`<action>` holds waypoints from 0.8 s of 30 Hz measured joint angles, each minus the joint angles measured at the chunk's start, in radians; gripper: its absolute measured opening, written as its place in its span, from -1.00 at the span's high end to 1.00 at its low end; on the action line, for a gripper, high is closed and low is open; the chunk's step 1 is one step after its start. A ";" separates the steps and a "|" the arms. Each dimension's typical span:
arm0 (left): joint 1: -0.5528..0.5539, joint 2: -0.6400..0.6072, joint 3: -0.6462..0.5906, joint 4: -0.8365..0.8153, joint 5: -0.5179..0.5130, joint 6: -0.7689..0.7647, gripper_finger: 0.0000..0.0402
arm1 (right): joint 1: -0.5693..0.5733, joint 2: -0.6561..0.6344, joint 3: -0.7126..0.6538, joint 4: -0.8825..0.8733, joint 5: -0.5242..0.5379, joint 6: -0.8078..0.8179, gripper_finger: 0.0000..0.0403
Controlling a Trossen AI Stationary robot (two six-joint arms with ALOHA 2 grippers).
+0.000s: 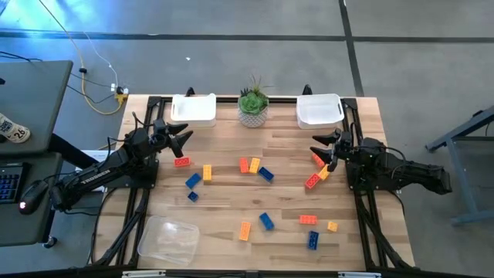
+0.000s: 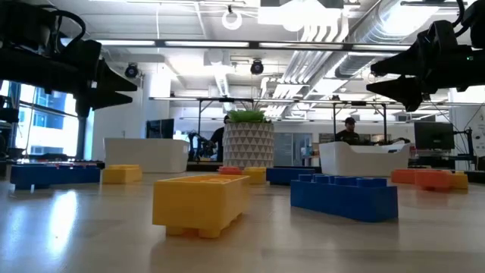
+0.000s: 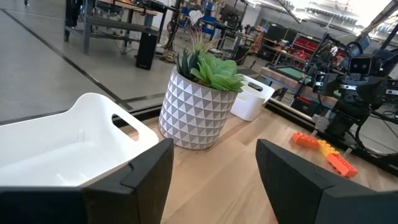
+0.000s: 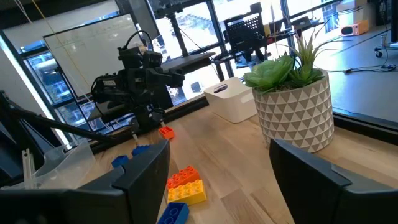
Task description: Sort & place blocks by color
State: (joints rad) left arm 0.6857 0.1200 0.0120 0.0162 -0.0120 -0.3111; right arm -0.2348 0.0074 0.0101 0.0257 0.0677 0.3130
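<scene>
Sorting has not visibly begun. Both white plastic trays at the far edge of the wooden table [image 1: 231, 201] appear empty: the left white tray [image 1: 194, 109] and the right white tray [image 1: 319, 110]. A clear plastic container [image 1: 168, 239] lies at the near left corner, also without contents as far as can be seen.

The left gripper [image 1: 182, 139] is raised above the table near the left white tray, its jaws spread apart and holding nothing. The right gripper [image 1: 325, 145] is raised near the right white tray, its jaws likewise wide apart and empty.

The small studded plastic toy bricks [image 1: 255, 165] lie scattered loose over the table in red-orange, yellow-orange and blue. None sits in a tray. A red-orange brick [image 1: 182, 161] lies just below the left gripper; a mixed red-orange and yellow-orange cluster [image 1: 316, 176] lies just beside the right gripper. Others are spread across the centre and near the front edge, mostly apart from one another, colours intermixed.

Judgement: the step in hand is selecting a first brick. The next move calls for one gripper to descend over its nearest brick, jaws aligned across the brick's short sides, then close. The clustered bricks on the right may be disturbed by a careless approach.

The green potted plant in a white patterned pot [image 1: 253, 106] stands between the two white trays and is no part of the sort.
</scene>
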 joint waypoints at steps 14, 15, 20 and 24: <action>0.000 0.000 0.000 0.000 -0.001 -0.004 -0.09 | 0.000 0.000 0.000 0.000 0.000 0.000 -0.31; 0.000 0.000 0.000 0.000 -0.004 -0.004 -0.09 | 0.000 0.000 0.000 0.000 0.000 0.000 -0.31; 0.000 0.000 0.000 0.001 -0.002 -0.026 -0.09 | 0.000 0.000 0.000 0.000 0.000 0.000 -0.31; 0.000 0.000 0.000 0.004 -0.019 -0.018 -0.09 | 0.000 0.000 0.000 0.000 0.000 0.000 -0.31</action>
State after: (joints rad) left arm 0.6857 0.1200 0.0120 0.0200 -0.0311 -0.3292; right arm -0.2352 0.0074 0.0101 0.0257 0.0673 0.3130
